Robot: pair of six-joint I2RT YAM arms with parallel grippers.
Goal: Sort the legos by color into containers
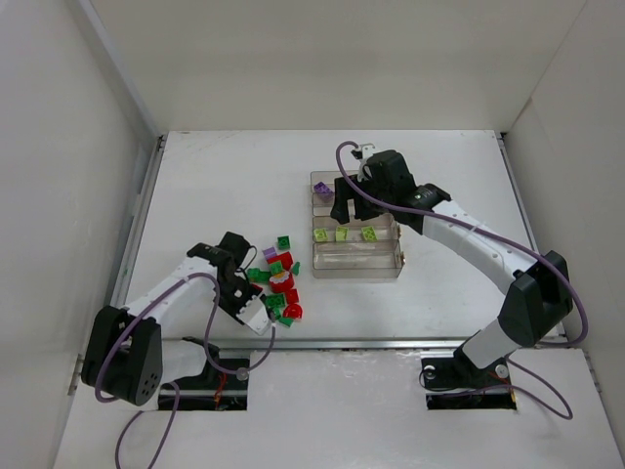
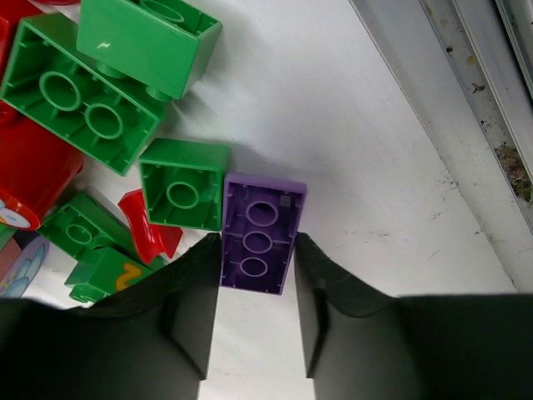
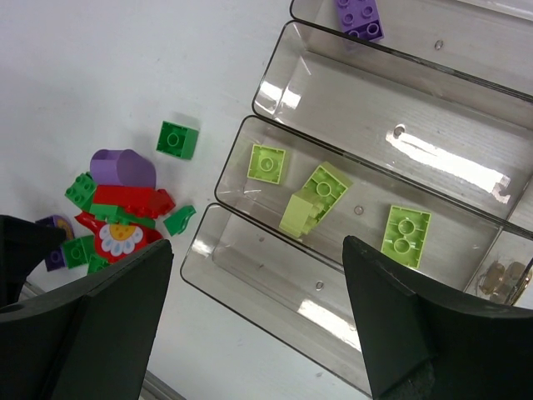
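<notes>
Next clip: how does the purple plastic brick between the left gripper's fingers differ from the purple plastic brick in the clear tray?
The long purple brick lies on the white table at the left gripper, hollow underside up; the square purple brick sits in an end compartment of the clear divided tray, studs up. The long one shows three tubes, the square one four studs. Both are purple.

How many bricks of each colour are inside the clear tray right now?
Lime-green plastic bricks: 3
Purple plastic brick: 1
Total in the clear divided plastic tray: 4
</notes>
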